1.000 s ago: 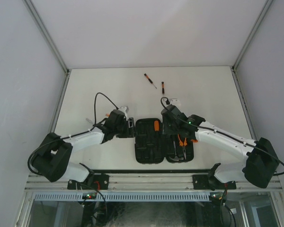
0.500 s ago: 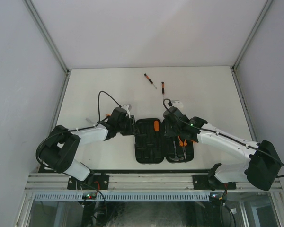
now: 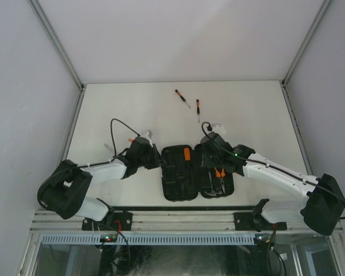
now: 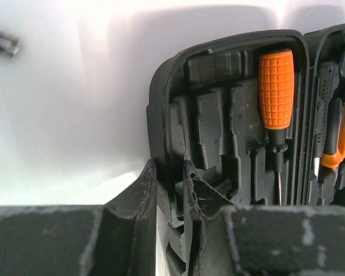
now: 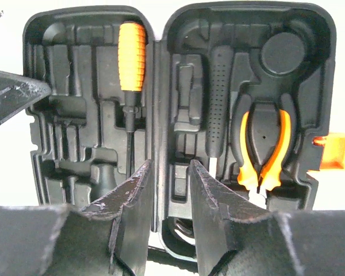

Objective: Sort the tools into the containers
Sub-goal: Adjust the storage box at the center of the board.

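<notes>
Both arms have hardly moved since the earlier frame. The left gripper [image 4: 168, 167] has closed on the left side of the tool case [image 3: 178, 187], while the two loose tools at the far edge lie as before.

The tool case lies open and flat close to the near edge, about midway between the two arm bases, with its two halves side by side. The left jaws stand one on each side of the left wall of the case and are closed tight against it, so they grasp this wall.

The right gripper [image 5: 169, 164] is over the hinge line between the two halves, with one finger on each side of it. Its jaws are part-way apart, and I cannot tell whether they press on the ridge or not.

In the left half a screwdriver with an orange handle [image 5: 131, 54] lies in its slot beside the hinge. In the right half are the pliers [image 5: 261, 149], and an orange latch [image 5: 336, 150] sticks out from the right rim.

One thin screwdriver [image 3: 183, 98] and a second thin screwdriver [image 3: 198, 108] lie near each other, well apart from the case.
</notes>
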`<state>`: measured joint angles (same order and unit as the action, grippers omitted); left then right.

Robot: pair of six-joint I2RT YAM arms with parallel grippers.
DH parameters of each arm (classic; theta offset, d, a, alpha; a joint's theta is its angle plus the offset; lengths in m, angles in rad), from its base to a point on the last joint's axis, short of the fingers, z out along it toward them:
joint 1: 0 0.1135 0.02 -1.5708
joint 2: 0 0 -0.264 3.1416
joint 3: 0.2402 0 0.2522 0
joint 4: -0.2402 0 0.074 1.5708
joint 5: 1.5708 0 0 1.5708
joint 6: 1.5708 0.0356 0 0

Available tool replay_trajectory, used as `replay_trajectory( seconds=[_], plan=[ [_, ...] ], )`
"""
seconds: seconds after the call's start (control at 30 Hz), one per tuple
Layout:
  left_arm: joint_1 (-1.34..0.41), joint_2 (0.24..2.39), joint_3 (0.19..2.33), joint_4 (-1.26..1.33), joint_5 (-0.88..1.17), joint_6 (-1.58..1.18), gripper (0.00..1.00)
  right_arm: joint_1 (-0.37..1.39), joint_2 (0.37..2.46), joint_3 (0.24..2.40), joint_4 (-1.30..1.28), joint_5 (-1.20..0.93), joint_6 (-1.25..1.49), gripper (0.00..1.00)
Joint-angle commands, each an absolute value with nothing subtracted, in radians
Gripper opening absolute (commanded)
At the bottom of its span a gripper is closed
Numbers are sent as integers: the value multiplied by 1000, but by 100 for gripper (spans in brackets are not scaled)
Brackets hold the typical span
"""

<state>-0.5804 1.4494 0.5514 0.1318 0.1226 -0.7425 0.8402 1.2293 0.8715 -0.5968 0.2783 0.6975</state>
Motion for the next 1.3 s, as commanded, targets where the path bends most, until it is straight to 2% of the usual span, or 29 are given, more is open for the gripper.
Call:
replay_trajectory(
  seconds=[0.0,0.2,0.4,0.53,0.73,0.93,1.27],
  plan=[
    [-578,1343,448,201,69,-880,6,847,1197,864,-566,291,720,30],
    [-625,1267,387,193,20,-957,2,850,1191,852,-557,291,729,30],
    [-723,1192,369,164,-60,-1008,4,853,1194,850,-551,286,724,30],
    [-730,1181,387,129,-78,-984,14,858,1198,850,-541,280,721,30],
    [-729,1172,419,86,-81,-942,36,866,1203,850,-532,275,717,30],
    [-729,1161,436,71,-81,-910,46,866,1201,851,-528,275,715,30],
    [-729,1129,460,26,-102,-853,55,870,1201,851,-521,269,704,30]
  ],
)
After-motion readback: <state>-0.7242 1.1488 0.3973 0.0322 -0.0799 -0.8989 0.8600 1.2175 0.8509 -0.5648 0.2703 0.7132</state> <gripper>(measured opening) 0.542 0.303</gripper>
